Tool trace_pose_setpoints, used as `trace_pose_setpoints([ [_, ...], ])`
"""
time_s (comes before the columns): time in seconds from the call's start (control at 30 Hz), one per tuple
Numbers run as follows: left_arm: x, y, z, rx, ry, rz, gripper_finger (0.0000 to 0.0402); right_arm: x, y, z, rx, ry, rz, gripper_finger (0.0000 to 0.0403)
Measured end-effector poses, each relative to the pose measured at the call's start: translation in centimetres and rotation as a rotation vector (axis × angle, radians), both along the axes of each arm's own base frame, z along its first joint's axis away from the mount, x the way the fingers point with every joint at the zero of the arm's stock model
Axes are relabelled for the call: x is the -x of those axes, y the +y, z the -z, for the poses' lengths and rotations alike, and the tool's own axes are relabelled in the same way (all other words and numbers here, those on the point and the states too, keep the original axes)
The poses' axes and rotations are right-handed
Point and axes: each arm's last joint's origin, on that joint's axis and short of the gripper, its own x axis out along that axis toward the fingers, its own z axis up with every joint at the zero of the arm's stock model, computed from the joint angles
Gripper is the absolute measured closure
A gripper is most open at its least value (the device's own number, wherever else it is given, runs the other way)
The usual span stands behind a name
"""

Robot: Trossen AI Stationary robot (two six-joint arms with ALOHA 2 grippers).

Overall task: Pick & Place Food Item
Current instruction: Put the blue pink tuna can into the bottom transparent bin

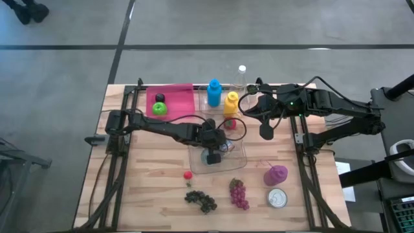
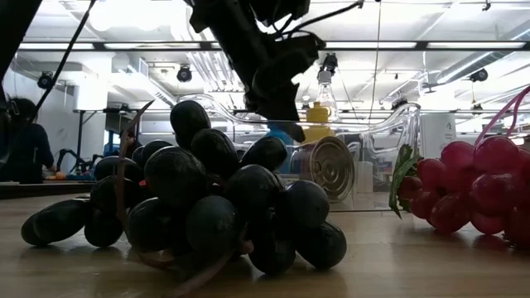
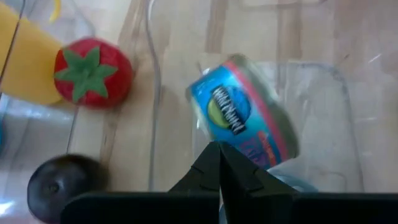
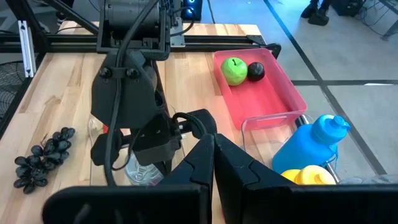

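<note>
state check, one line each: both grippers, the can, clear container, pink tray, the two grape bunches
left gripper: shut, over the clear container, at the can
right gripper: shut, empty, raised beside the bottles
can: on its side in the container
clear container: open, holds the can
pink tray: holds green apple and a dark fruit
dark grapes: on table
red grapes: on table

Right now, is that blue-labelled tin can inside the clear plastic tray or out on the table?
Inside. The blue-labelled tin can lies tipped on its side within the clear plastic tray.
</note>
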Motion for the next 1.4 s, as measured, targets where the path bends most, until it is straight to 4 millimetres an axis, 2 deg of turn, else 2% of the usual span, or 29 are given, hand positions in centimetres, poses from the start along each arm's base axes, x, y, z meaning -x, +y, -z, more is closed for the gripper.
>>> trace_pose_setpoints([
  [0.27,0.2,0.2,0.5,0.017,0.006,-0.037,0.0401,0.0,0.0,0.0,0.001,0.0,-0.001,0.0394],
  [0.77,-0.7,-0.3,0.2,0.086,-0.08,0.047,0.0401,0.0,0.0,0.0,0.001,0.0,-0.001,0.0394],
  [1.07,0.1,0.8,-0.5,0.008,-0.053,-0.08,0.0401,0.0,0.0,0.0,0.001,0.0,-0.001,0.0394],
  [1.4,-0.3,0.5,0.9,0.071,-0.018,-0.046,0.0401,0.0,0.0,0.0,0.001,0.0,-0.001,0.0394],
])
